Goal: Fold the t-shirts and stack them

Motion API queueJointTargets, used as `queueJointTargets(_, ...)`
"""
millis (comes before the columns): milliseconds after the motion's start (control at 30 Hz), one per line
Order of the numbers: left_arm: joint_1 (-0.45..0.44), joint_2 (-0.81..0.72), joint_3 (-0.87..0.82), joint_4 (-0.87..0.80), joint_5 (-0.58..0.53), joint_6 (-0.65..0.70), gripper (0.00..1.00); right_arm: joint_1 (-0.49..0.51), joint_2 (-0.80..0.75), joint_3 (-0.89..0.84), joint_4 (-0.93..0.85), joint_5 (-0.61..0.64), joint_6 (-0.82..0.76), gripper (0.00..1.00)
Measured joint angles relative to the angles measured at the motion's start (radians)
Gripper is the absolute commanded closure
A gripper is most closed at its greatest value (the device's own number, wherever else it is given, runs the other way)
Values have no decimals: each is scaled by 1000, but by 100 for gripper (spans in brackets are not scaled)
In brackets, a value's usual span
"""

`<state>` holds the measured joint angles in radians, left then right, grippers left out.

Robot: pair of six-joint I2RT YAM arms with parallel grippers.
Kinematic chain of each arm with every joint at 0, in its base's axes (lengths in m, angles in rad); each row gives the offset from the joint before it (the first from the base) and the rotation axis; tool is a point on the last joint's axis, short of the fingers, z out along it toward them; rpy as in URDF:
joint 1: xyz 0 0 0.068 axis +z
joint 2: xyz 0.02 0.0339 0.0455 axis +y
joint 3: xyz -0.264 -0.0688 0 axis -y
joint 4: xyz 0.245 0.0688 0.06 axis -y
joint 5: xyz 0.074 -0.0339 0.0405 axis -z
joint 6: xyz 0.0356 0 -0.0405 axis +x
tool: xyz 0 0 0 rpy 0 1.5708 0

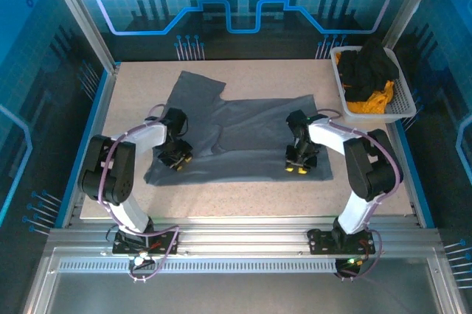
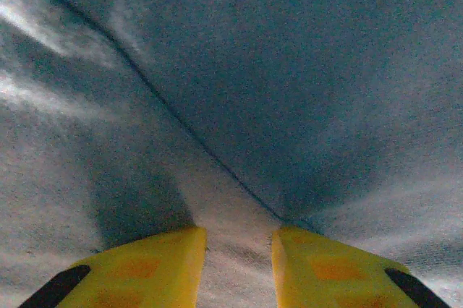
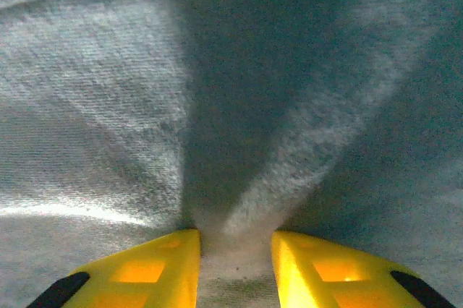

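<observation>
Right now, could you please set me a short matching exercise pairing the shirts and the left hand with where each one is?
Things:
1. slate-grey t-shirt
2. black t-shirt
3. orange-yellow t-shirt
4. left hand

Places:
A. on top of the pile in the basket
B. at the near-left part of the slate-grey t-shirt
C. spread out on the table
D. partly under the black t-shirt, at the basket's near side

Pairs: 1-C, 2-A, 3-D, 4-B
</observation>
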<state>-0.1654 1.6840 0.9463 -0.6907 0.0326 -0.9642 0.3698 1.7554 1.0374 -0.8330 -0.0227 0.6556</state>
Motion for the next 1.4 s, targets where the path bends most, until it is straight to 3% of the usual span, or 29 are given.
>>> queueJointTargets(367, 139, -131, -138, -14, 22, 2, 67, 167, 3, -3, -42, -77, 90, 61)
queueJointTargets(533, 151, -148, -93, -118, -53, 3, 57, 162, -27, 47, -59, -91, 89, 49)
queueJointTargets(667, 153, -109, 136, -166, -117, 2, 53, 108, -123, 124, -11, -94, 56, 46)
queueJointTargets(900, 185, 261, 701, -83, -177, 61, 57, -60, -88, 370, 83, -152, -41, 46)
queueJointTargets(1200, 262, 693, 1151, 34, -177, 162, 60, -153, 117, 600, 106, -206, -93, 46)
queueJointTargets(1400, 278, 889, 1357, 105, -175, 196, 53, -153, 132, 613, 98, -225, -90, 46)
